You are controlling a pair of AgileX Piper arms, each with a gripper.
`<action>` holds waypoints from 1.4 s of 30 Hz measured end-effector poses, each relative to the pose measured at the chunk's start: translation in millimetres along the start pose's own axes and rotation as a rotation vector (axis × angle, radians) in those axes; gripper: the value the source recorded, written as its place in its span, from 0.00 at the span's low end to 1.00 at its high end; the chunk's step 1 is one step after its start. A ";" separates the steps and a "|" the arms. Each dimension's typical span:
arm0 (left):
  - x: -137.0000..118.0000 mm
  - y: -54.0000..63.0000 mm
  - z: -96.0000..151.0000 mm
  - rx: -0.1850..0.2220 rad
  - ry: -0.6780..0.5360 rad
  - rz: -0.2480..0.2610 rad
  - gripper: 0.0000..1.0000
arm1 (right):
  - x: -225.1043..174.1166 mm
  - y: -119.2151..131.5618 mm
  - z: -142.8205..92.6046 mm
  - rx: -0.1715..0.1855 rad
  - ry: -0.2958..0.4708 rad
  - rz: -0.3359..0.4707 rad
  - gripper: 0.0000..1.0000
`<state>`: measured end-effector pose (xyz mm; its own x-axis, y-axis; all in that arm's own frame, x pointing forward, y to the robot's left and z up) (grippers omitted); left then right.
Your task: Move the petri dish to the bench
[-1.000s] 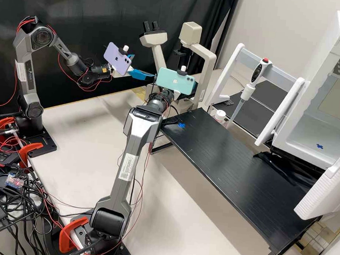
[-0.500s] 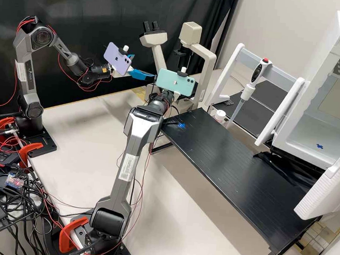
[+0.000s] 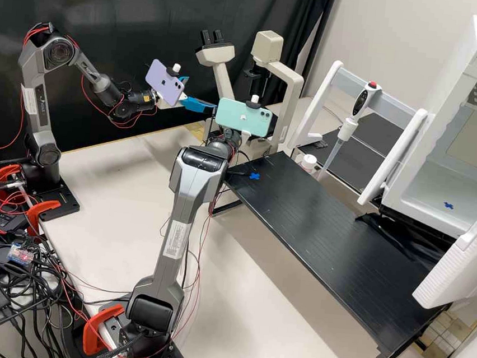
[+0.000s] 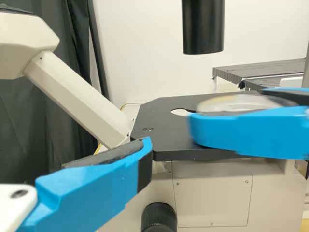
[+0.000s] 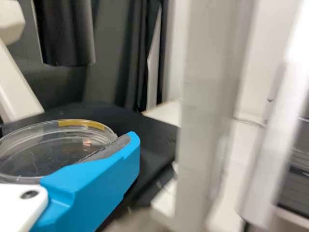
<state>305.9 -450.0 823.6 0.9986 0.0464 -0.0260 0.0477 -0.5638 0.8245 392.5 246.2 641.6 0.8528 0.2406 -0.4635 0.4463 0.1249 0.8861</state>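
In the high view my left gripper (image 3: 200,94) is beside the microscope, its blue fingers apart; the left wrist view has one finger of the left gripper (image 4: 104,181), touching nothing. My right gripper (image 3: 245,137) is partly behind the teal phone in the high view, its fingertips hidden. The clear petri dish (image 4: 239,104) lies between the right gripper's blue fingers (image 4: 251,133), above the microscope stage (image 4: 164,123). In the right wrist view the dish (image 5: 53,150), with yellow tape on its rim, rests against the pad of my right gripper (image 5: 108,166).
The black bench (image 3: 323,238) stands right of the right arm, with a blue cross (image 3: 255,176) near its far-left end. Behind it are a white bottle (image 3: 308,162) and a pipette (image 3: 346,127) on a stand. An incubator (image 3: 448,160) with open door is at the right.
The right arm's wrist and teal phone have shifted slightly left and down in the high view, uncovering more of the blue cross. The left arm has stayed still.
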 end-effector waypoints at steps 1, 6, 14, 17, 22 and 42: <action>0.0 0.0 0.0 0.000 0.000 0.000 1.00 | -5.9 4.4 -1.9 0.001 0.002 0.019 0.00; 0.0 0.0 0.0 0.000 0.000 0.000 1.00 | -48.7 12.2 0.6 -0.008 -0.014 0.040 0.00; 0.0 0.0 0.0 0.000 0.000 0.000 1.00 | -111.1 16.4 11.1 -0.051 0.016 0.127 0.00; 0.0 0.0 0.0 0.000 0.000 0.000 1.00 | -129.7 15.1 18.2 -0.063 0.020 0.152 0.00; 0.0 0.0 0.0 0.000 0.000 0.000 1.00 | -155.4 13.6 41.3 -0.090 0.005 0.171 0.00; 0.0 0.0 0.0 0.000 0.000 0.000 1.00 | -198.7 6.6 96.8 -0.017 -0.064 0.195 0.00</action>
<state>305.9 -450.0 823.6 0.9986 0.0464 -0.0260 0.0477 -0.5638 0.8245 252.3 106.0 739.4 0.9385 0.2001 -0.2813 0.2664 0.0985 0.9588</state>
